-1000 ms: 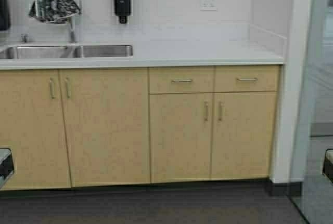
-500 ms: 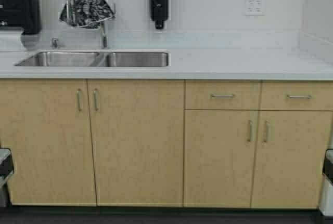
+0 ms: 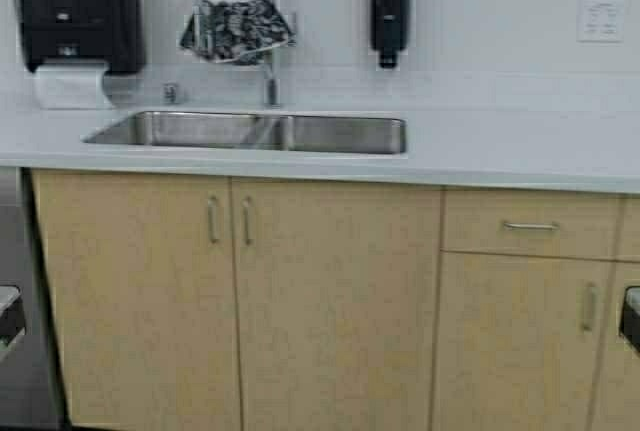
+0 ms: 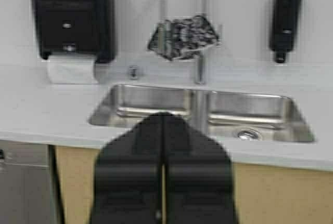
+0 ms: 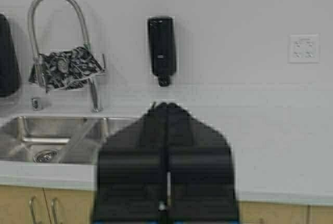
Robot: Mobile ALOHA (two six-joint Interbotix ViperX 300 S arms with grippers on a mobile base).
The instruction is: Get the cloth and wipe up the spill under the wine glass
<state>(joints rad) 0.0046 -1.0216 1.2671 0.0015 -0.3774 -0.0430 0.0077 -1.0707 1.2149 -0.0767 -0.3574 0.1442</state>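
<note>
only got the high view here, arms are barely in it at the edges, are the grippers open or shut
Observer: Both shut. The left gripper has its fingers pressed together on nothing, and so does the right gripper.
Operator: anything sitting down in the sink, i cant see the bottom
Observer: Only drains show. The left wrist view shows one drain in the bottom of the sink.
Operator: wine glass anywhere off to the side
Observer: Not in either wrist view. Both show the cloth hanging on the faucet.
</note>
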